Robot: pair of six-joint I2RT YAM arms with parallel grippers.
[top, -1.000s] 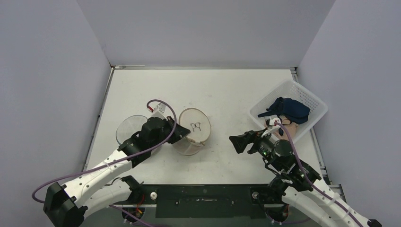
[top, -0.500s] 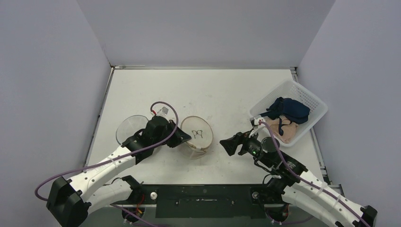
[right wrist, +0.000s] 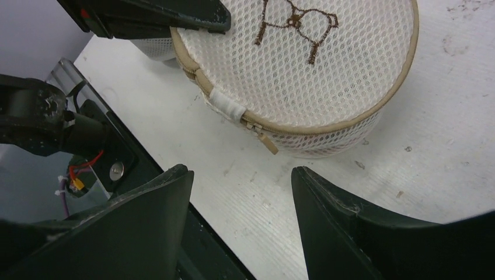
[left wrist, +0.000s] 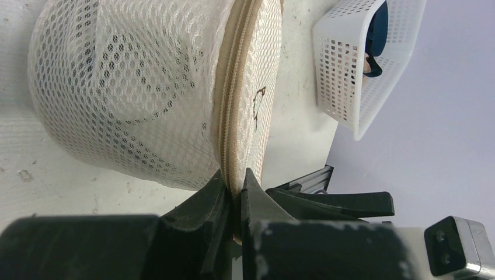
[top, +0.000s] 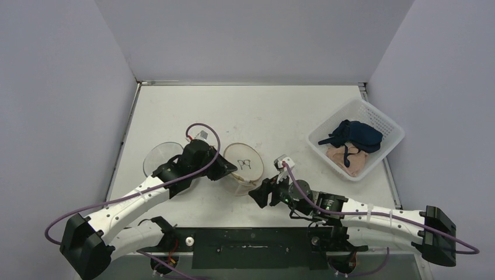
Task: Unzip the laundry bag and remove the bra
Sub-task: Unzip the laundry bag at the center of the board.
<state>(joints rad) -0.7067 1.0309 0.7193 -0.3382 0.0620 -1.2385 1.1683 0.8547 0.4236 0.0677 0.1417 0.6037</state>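
The laundry bag (top: 244, 166) is a round white mesh drum with a tan zipper band and a brown bra emblem on its lid. It stands with its lid facing up. My left gripper (left wrist: 235, 185) is shut on the bag's zipper rim (left wrist: 233, 116), pinching the tan band between its fingers. My right gripper (right wrist: 242, 172) stands open just in front of the bag, over bare table. The tan zipper pull (right wrist: 268, 143) hangs a little beyond its fingertips, untouched. The zipper is shut all round. The bra is hidden.
A white perforated basket (top: 357, 104) sits at the right with navy (top: 357, 134) and pink (top: 344, 156) garments in it. A second round white mesh bag lies under my left arm. The black base rail (right wrist: 117, 169) runs close to my right gripper.
My right arm has swung left from beside the basket to the front of the bag, its jaws narrowing. My left gripper has kept its hold and tipped the bag slightly.
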